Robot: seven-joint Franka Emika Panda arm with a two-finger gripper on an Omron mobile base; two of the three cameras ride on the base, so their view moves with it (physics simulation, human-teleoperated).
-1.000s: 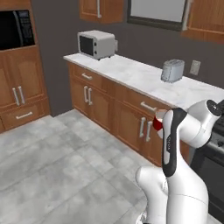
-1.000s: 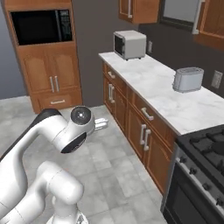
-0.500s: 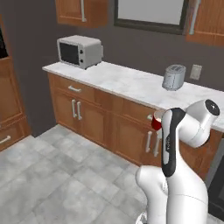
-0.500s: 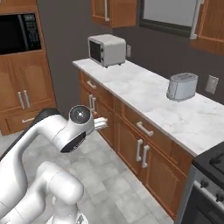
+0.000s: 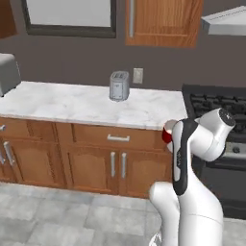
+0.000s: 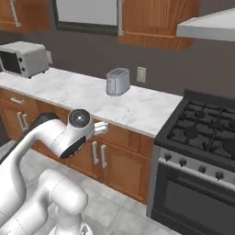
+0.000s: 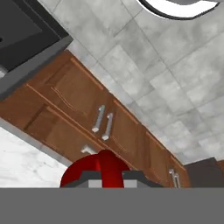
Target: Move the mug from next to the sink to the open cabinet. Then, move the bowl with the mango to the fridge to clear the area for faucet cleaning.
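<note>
We're looking at the mug point(image 7: 97, 169) low in the middle of the hand view, red and glossy, with our fingers point(image 7: 89, 179) clamped on it, its loop handle standing up between the two dark tips. In the left base view the mug point(image 5: 166, 132) peeks out as a red patch right of centre, tucked against the white arm point(image 5: 192, 144) in front of the drawer row. Behind it the marble tabletop point(image 5: 86, 103) runs across the middle of the frame, and a toaster point(image 5: 118, 85) stands on it near the wall, just beside an outlet point(image 5: 138, 75). From the right base view we see the same toaster point(image 6: 117, 81) at centre, a toaster oven point(image 6: 22, 58) at the far left on the tabletop, and a stove point(image 6: 202, 131) filling the right side, touching the tabletop's end.
</note>
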